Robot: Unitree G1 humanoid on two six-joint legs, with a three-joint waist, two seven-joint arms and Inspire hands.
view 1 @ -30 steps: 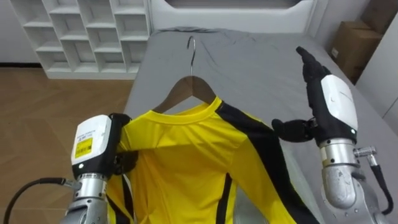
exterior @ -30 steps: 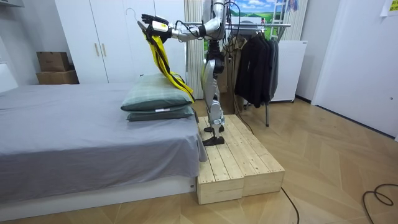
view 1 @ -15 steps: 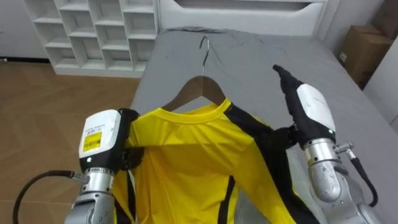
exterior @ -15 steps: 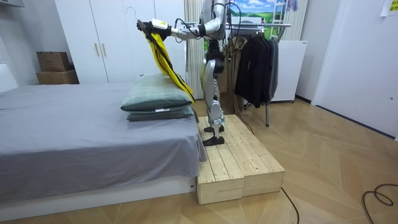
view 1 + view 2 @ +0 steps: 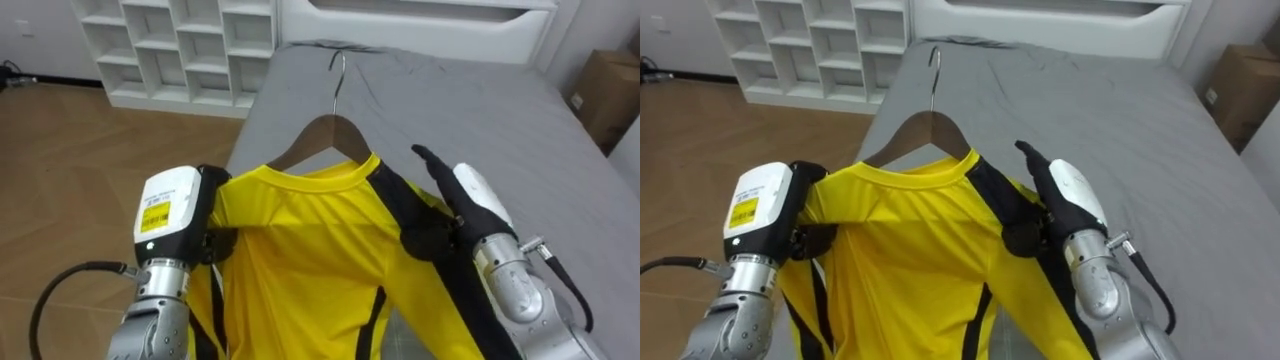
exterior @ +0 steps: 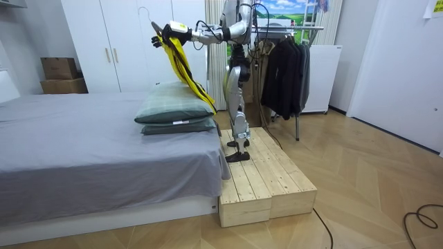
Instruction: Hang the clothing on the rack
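Over grey bed [image 5: 500, 110], left robot hand [image 5: 172, 215] grips yellow shirt [image 5: 300, 255] on hanger [image 5: 330, 127].

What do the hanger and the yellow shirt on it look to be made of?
Hanger: brown, matt shoulders, likely wood; its thin grey hook looks like bent metal wire. Shirt: smooth yellow knit with black stripes that drapes softly in fine folds, probably a thin synthetic or cotton jersey; the look leaves that open.

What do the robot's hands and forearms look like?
Left hand: white back cover with a yellow label, black fingers, silver forearm, black cable looping off. Right hand: plain white cover, black fingers, silver wrist, dark cable.
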